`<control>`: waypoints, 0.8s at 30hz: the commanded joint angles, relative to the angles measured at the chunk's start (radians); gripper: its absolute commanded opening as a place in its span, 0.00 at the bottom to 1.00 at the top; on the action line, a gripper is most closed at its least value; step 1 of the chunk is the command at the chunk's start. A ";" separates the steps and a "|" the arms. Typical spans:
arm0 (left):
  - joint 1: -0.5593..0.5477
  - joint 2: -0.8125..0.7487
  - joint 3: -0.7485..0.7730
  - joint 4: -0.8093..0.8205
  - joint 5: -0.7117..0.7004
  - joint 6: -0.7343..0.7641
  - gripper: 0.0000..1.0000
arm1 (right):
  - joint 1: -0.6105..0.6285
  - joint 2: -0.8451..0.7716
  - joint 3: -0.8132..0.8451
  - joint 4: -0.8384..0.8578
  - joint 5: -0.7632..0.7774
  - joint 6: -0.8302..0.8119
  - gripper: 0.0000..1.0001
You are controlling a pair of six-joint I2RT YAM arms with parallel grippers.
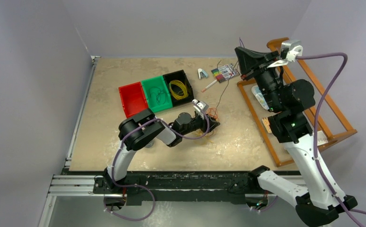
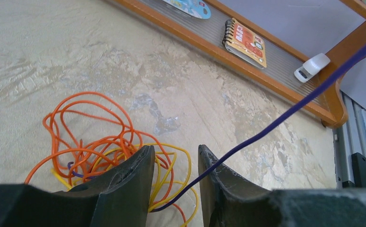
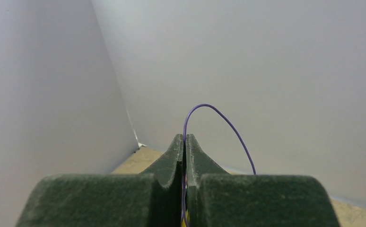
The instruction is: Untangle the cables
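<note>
Left fingers (image 2: 136,172): nearest the lens, dark, released, the two tips standing apart with a gap between them, low over the bench (image 2: 209,109). Right fingers (image 3: 185,146): clenched, tips pressed together on the purple cable (image 3: 204,105), which arches out above them; I hold them high off the bench, against grey walls. Purple cable, lower end: a straight slanting line from upper right down into the gap between my left fingers; whether it touches either tip I cannot tell. Orange cables (image 2: 84,127): loose overlapping loops lying on the bench just ahead of my left fingers. Yellow cables (image 2: 169,163): loops interlaced with the orange ones, partly hidden behind one left tip. Black bin (image 1: 176,74): on the bench beyond, holding a yellow coil (image 1: 178,88). Green bin (image 1: 152,79): touching the black one, holding thin dark cables (image 1: 158,97). Red bin (image 1: 134,99): left end of the same row. Marker pack (image 1: 224,72): far side of the bench, near the wooden frame (image 2: 335,101). Wooden frame: along the bench's right edge, carrying a spiral notebook (image 2: 245,41) and a small white piece (image 2: 312,67).
</note>
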 commanded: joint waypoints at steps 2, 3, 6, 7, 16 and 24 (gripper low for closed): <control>-0.004 -0.007 -0.023 0.036 -0.015 0.026 0.38 | -0.003 -0.040 0.065 0.102 0.060 -0.064 0.00; -0.004 -0.006 -0.025 0.037 -0.017 0.026 0.38 | -0.002 -0.044 0.074 0.107 0.067 -0.072 0.00; -0.005 -0.004 -0.031 0.039 -0.019 0.026 0.38 | -0.003 -0.049 0.098 0.115 0.081 -0.098 0.00; -0.005 -0.004 -0.033 0.039 -0.019 0.027 0.38 | -0.003 -0.048 0.105 0.118 0.085 -0.106 0.00; -0.005 -0.013 -0.041 0.020 -0.027 0.044 0.38 | -0.002 -0.051 0.167 0.148 0.124 -0.161 0.00; -0.005 -0.009 -0.042 0.007 -0.030 0.051 0.38 | -0.003 -0.042 0.215 0.183 0.142 -0.209 0.00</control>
